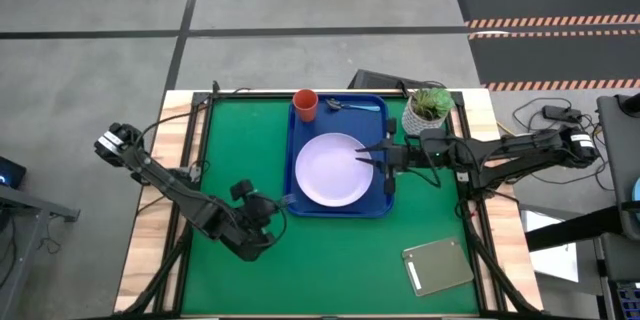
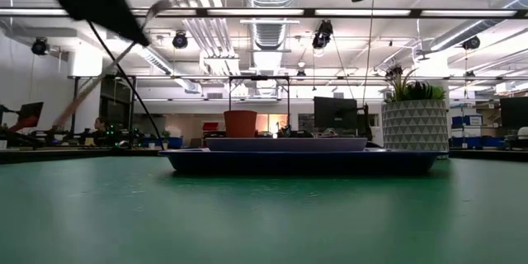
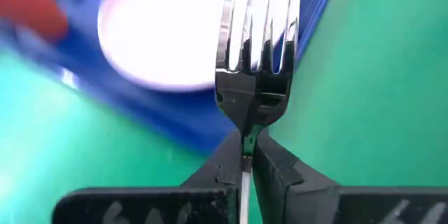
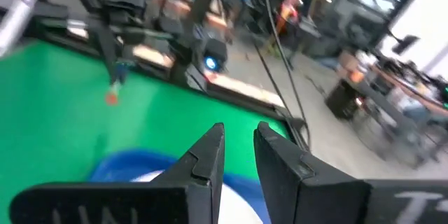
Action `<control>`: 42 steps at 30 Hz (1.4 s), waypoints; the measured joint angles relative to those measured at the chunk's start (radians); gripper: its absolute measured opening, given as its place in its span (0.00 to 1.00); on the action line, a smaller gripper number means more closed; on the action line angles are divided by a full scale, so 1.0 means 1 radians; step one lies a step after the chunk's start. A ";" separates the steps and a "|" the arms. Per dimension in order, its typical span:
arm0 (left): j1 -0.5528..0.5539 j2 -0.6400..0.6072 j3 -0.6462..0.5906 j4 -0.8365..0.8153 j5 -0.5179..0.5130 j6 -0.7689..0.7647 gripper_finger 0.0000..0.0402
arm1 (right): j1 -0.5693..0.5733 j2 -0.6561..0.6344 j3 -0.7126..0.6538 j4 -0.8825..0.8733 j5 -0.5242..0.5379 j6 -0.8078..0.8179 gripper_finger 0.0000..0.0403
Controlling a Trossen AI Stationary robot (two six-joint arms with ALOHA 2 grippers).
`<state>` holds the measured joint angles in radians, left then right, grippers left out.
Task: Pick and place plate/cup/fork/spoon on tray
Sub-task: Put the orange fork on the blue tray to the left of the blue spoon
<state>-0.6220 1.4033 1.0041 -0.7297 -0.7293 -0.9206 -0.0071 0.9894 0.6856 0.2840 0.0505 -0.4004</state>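
The left claw [image 3: 246, 155] was clamped on the fork [image 3: 256, 56], tines pointing ahead toward the tray [image 1: 385, 182] and the plate [image 1: 331, 170] just beyond it (the right claw [image 1: 372, 156], empty and narrowly parted, hovered over the plate).

My left arm runs in from the left edge of the worktop, elbow bent, wrist turned inward. Left end effector [image 3: 246, 155] is clamped tight, fingers [image 3: 217, 171] pressed together on the fork [image 3: 255, 63], tines pointing forward past them. My right arm stretches in level from the right side, nearly straight. Right end effector [image 4: 238, 147] is raised, fingers [image 4: 206, 157] parted by a narrow gap, gripping nothing.
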 joint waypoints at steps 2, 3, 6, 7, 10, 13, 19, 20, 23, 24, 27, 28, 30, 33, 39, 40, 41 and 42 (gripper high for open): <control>0.000 0.000 0.010 0.049 -0.057 0.086 0.01 | 0.000 0.010 -0.012 0.055 -0.052 0.000 0.17; 0.000 -0.001 0.011 0.084 -0.082 0.132 0.01 | 0.000 0.019 -0.017 0.090 -0.078 0.000 0.17; 0.000 -0.001 0.008 0.230 -0.150 0.290 0.01 | 0.000 0.061 -0.030 0.206 -0.136 0.016 0.17; 0.001 -0.001 0.006 0.281 -0.169 0.349 0.00 | 0.000 0.080 -0.031 0.243 -0.143 0.023 0.17; 0.005 -0.001 0.005 0.428 -0.197 0.518 0.00 | 0.000 0.145 -0.026 0.326 -0.179 0.039 0.17; 0.012 -0.001 0.005 0.582 -0.208 0.665 0.00 | 0.000 0.217 -0.008 0.400 -0.190 0.062 0.17; 0.014 -0.001 0.004 0.822 -0.243 0.901 0.00 | 0.000 0.323 0.055 0.440 -0.240 0.089 0.18; 0.014 -0.001 0.004 0.852 -0.243 0.928 0.00 | 0.000 0.336 0.066 0.441 -0.259 0.098 0.19; 0.016 0.002 0.004 0.935 -0.248 0.995 0.00 | 0.000 0.364 0.092 0.455 -0.321 0.136 0.24; 0.017 0.002 0.004 0.953 -0.249 1.011 0.00 | 0.001 0.373 0.100 0.457 -0.320 0.146 0.26; 0.024 0.002 0.003 0.993 -0.249 1.029 0.00 | 0.003 0.391 0.118 0.454 -0.321 0.167 0.32; 0.027 0.002 0.003 0.997 -0.249 1.031 0.00 | 0.003 0.397 0.123 0.454 -0.320 0.173 0.34; 0.031 0.003 0.003 0.998 -0.249 1.033 0.00 | 0.009 0.408 0.133 0.455 -0.321 0.176 0.38; 0.047 0.003 0.003 1.011 -0.249 1.033 0.00 | 0.023 0.431 0.148 0.454 -0.324 0.164 0.42; 0.082 0.003 0.003 1.014 -0.249 1.036 0.00 | 0.040 0.477 0.190 0.455 -0.322 0.155 0.44; 0.088 0.004 0.003 1.016 -0.249 1.036 0.00 | 0.041 0.485 0.195 0.455 -0.322 0.156 0.44; 0.095 0.004 0.003 1.020 -0.248 1.035 0.00 | 0.042 0.494 0.202 0.455 -0.321 0.160 0.44; 0.100 0.004 0.003 1.028 -0.245 1.036 0.00 | 0.042 0.503 0.208 0.454 -0.320 0.163 0.44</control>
<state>-0.5217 1.4075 1.0069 0.2988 -0.9746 0.1149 0.0345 1.4928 0.8941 0.7380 -0.2699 -0.2376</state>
